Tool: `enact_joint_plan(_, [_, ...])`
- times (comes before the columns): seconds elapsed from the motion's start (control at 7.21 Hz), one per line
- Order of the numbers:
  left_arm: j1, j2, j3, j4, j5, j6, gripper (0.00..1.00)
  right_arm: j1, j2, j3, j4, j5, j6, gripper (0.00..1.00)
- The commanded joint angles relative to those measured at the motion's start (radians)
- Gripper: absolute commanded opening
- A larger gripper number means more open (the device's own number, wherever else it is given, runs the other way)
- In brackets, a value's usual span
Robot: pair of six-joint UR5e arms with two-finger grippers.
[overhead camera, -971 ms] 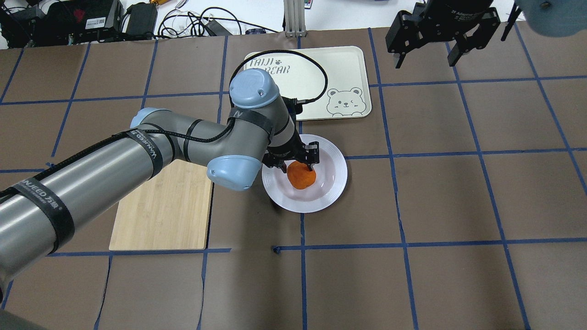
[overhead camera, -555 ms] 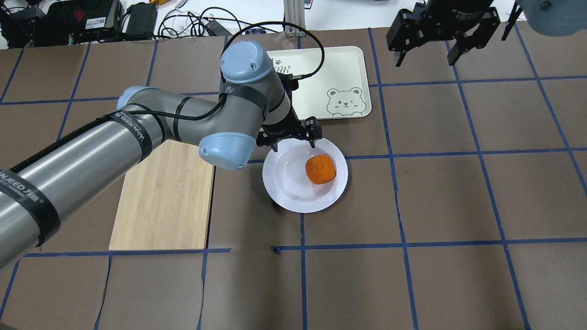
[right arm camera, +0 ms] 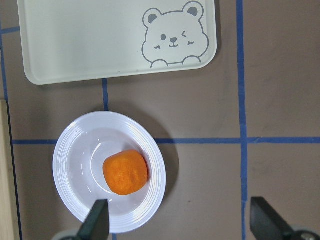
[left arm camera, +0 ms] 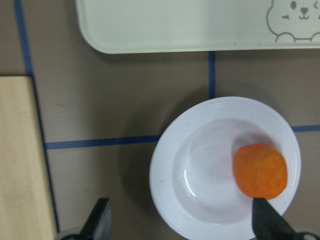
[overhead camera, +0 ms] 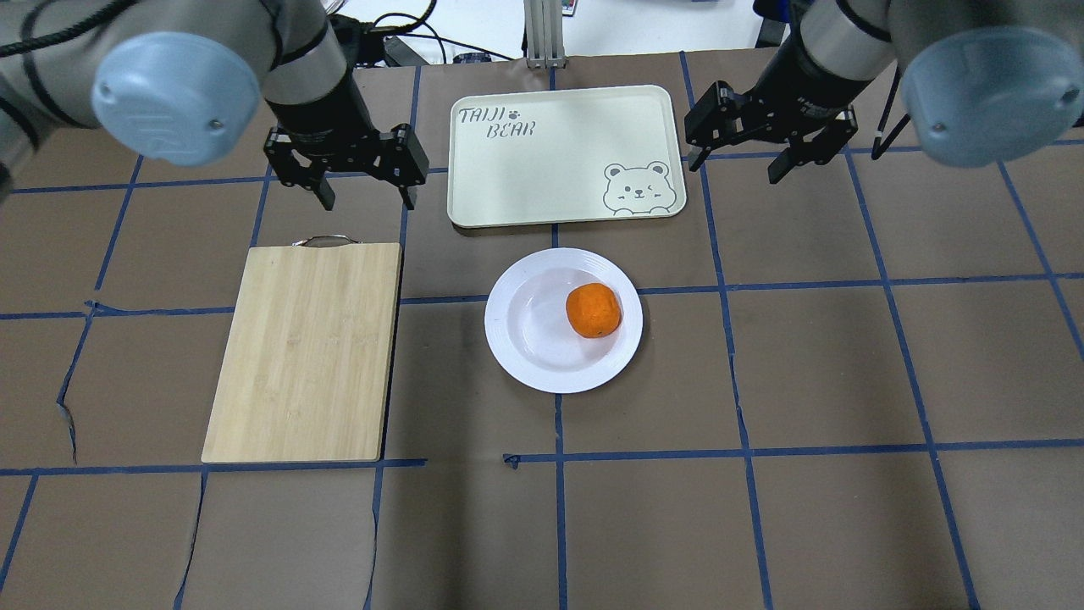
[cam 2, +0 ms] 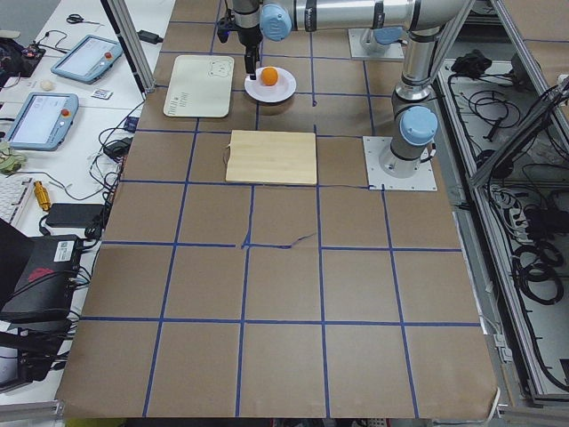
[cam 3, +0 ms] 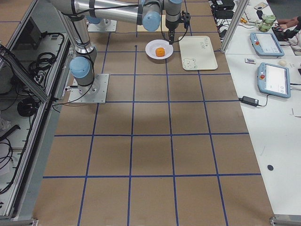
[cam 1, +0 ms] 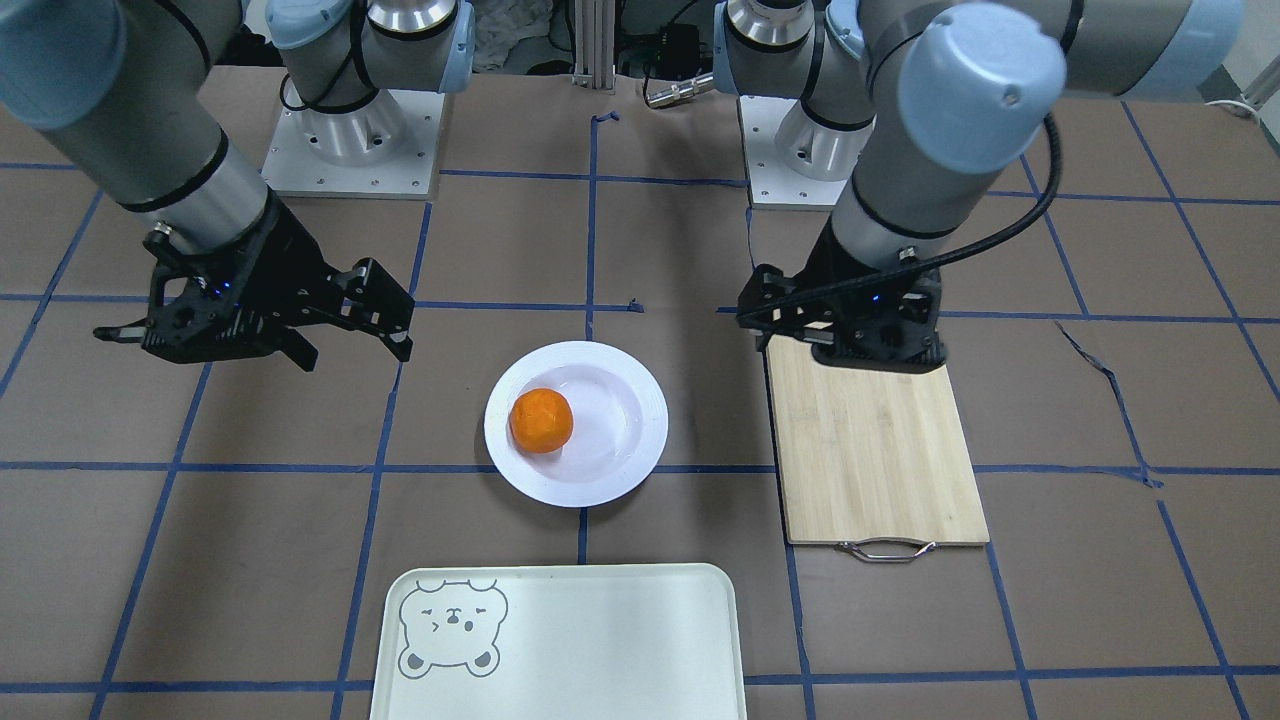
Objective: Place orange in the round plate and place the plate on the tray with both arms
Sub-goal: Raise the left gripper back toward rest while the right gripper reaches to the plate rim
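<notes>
The tabletop (overhead camera: 847, 364) is covered with brown sheets, divided into squares by blue tape (overhead camera: 804, 285).

1. Left gripper (overhead camera: 369, 202): it is held high above the left half of the tabletop and pointed down. The jaws are spread wide and empty. In the left wrist view the fingers (left arm camera: 100, 222) are seen at the lower border, clear of every object.

2. Board (overhead camera: 305, 352): a bamboo board is laid flat in the left half of the tabletop, with its long sides running toward the far edge. Its metal handle (overhead camera: 322, 241) is fitted at the far end.

3. Tray (overhead camera: 550, 161): it is set flat at the middle of the tabletop's far edge. A bear (overhead camera: 642, 186) is printed in its near right corner.

4. Plate (overhead camera: 529, 339): it is placed near the middle of the tabletop, just on the near side of the tray. A narrow strip of tabletop is left between the two, so the plate is not yet on the tray. The plate is kept well apart from the board.

5. Orange (overhead camera: 593, 310): it is seated in the plate, on the right side of the sunken centre, against the inner slope of the rim.

6. Right gripper (overhead camera: 733, 169): it is held high above the right half of the tabletop, toward the far edge. The jaws are spread wide and empty.
</notes>
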Motion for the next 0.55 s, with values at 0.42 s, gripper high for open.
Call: enact_joint_plan(0.42, [0.043, 0.127, -0.019, -0.031, 0.016, 0.083, 1.0, 0.001, 0.043, 0.495, -0.539, 0.16, 0.001, 1.0])
